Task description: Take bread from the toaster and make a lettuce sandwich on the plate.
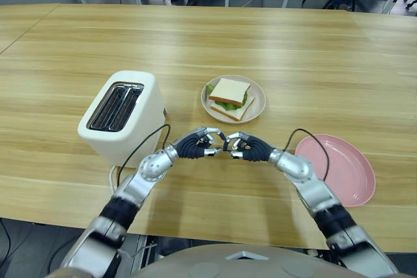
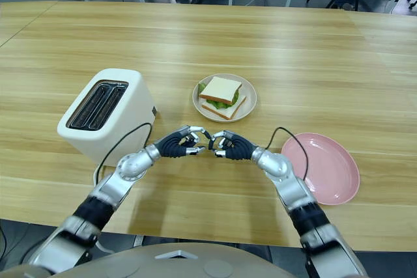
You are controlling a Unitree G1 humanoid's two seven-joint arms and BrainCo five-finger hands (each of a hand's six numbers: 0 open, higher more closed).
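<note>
With the sandwich (image 1: 229, 91) stacked seemingly askew on the plate (image 1: 260, 105), the curled, empty left hand (image 1: 195, 144) and right hand (image 1: 253, 149) hung near enough that a forward swing could topple it.

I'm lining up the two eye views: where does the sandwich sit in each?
Left eye view: the sandwich lies on the beige plate, a little right of centre, in the upper half.
Right eye view: the sandwich is closer to the centre line, also in the upper half.
Shared landmark: the white toaster to its left.
</note>
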